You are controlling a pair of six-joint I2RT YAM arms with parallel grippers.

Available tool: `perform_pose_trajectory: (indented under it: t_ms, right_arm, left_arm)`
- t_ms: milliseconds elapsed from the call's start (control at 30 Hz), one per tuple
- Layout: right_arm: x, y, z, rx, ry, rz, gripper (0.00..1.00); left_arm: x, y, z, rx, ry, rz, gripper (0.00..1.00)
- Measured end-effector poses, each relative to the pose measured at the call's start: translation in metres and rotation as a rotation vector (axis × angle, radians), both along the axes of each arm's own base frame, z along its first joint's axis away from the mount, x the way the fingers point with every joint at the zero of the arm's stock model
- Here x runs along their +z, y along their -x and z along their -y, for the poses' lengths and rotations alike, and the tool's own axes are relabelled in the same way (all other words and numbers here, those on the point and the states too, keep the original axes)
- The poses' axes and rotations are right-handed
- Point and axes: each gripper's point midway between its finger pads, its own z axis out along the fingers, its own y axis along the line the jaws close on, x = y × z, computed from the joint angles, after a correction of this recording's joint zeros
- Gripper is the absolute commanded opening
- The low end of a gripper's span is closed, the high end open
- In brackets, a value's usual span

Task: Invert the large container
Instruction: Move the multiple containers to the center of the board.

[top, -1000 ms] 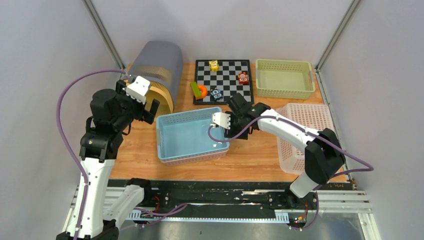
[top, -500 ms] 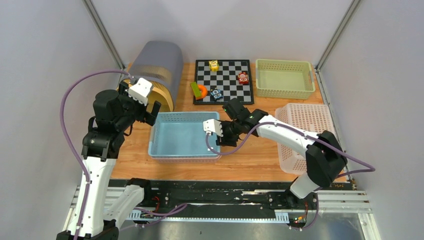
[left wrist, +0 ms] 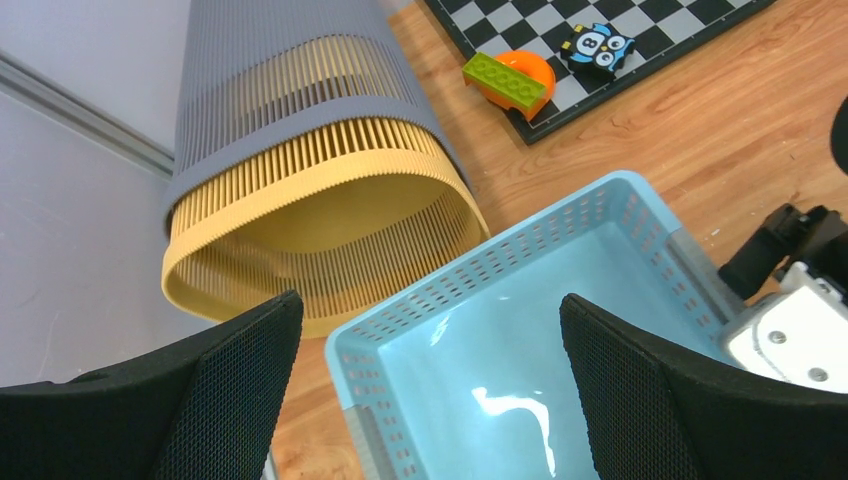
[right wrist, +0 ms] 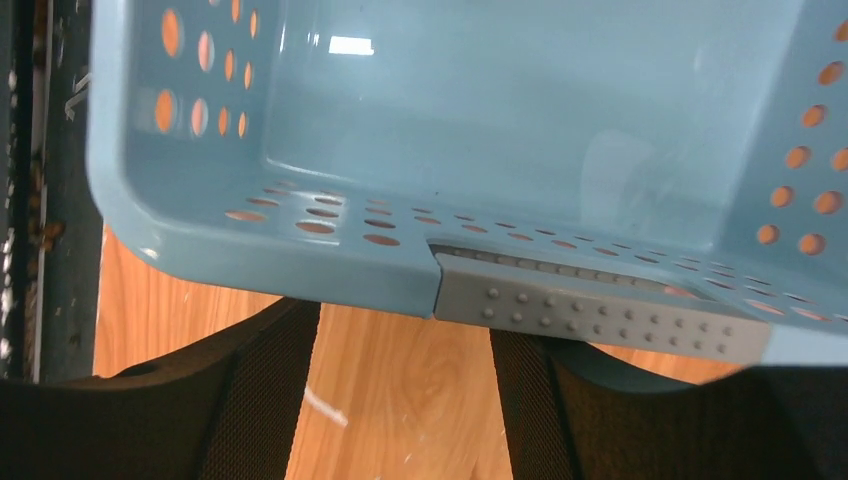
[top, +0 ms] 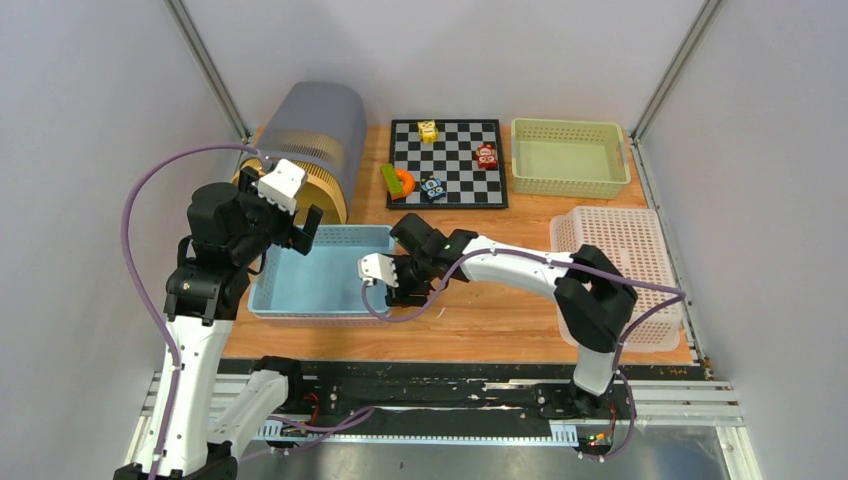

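We can read no writing, label, brand name or number on anything in these views. What comes closest is pattern and picture. The grey strip (right wrist: 600, 310) on the rim of the blue basket (right wrist: 500, 120) carries rows of small raised dots, not letters. On the chessboard (left wrist: 680, 25) at the far side of the table, the small blue toy (left wrist: 597, 47) has a printed face with two round eyes. Any marks on the other toys there are too small for us to make out.
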Motion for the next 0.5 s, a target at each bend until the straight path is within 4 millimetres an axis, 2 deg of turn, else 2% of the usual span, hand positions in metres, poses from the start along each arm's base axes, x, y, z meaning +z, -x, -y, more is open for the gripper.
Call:
perform_pose_trajectory:
  t_ms: [167,333,400,500]
  right_arm:
    - [0.012,-0.005,-0.034,-0.008,-0.046,0.014,0.65]
    - [0.026,-0.008,-0.079,-0.001,-0.089,0.018,0.64]
    - [0.028,-0.006,-0.097,-0.001,-0.098,0.010,0.64]
    - [0.024,0.000,-0.113,-0.004,-0.088,-0.012,0.65]
  left_arm:
    - [-0.003,0.002,0.001,-0.004,0.001,-0.003,1.00]
    - [-0.004,0.002,0.001,-0.005,0.001,-0.003,1.00]
    - [-0.003,0.002,0.001,-0.005,0.001,-0.002,1.00]
    - [-0.003,0.002,0.001,-0.005,0.002,0.000,1.00]
